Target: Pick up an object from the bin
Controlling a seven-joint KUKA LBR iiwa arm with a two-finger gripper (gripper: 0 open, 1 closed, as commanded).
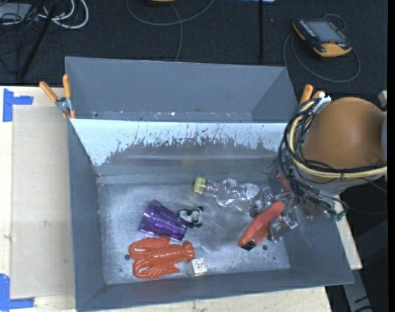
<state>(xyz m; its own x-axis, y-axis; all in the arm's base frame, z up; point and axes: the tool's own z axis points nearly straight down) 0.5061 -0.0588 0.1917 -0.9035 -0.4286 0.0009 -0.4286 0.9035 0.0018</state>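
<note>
My gripper (283, 223) is low at the right side of the bin floor, under the arm's orange dome. Right against it lies a red-orange elongated thing (257, 229) with a dark tip, slanting from the gripper down to the left. Its upper end meets the gripper, and I cannot tell whether it is gripped. Just to the left and a little farther back lies a clear plastic bottle (229, 192) with a yellow cap, on its side.
On the left part of the floor lie a purple cup (161, 220) on its side, a small black-and-white figure (192, 216), an orange lobster toy (160, 257) and a small white cube (198, 266). The bin's right wall stands close behind the gripper.
</note>
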